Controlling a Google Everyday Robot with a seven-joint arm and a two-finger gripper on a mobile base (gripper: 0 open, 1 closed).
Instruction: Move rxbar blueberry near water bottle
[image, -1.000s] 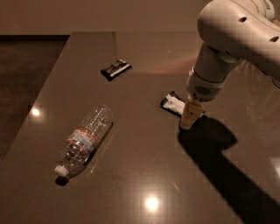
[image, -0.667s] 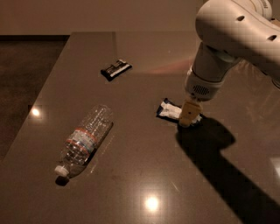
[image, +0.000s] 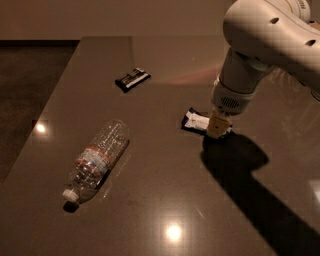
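Our white arm (image: 260, 45) reaches in from the upper right and points straight down, its tool (image: 216, 126) at the right end of the rxbar blueberry (image: 195, 120); we cannot tell whether it is gripping. On the dark, glossy table (image: 165, 200) we count one such bar, one black wrapper (image: 132, 79) farther back, and one water bottle (image: 96, 160) lying well apart to the left.

The gripper (image: 216, 129) sits low over the rxbar blueberry (image: 194, 120), hiding the bar's right end; I cannot confirm contact. The arm (image: 270, 35) is cut off at the top and right edges, the table (image: 150, 215) at bottom and right. Print on the water bottle (image: 97, 160) and black wrapper (image: 132, 79) is unreadable to me.
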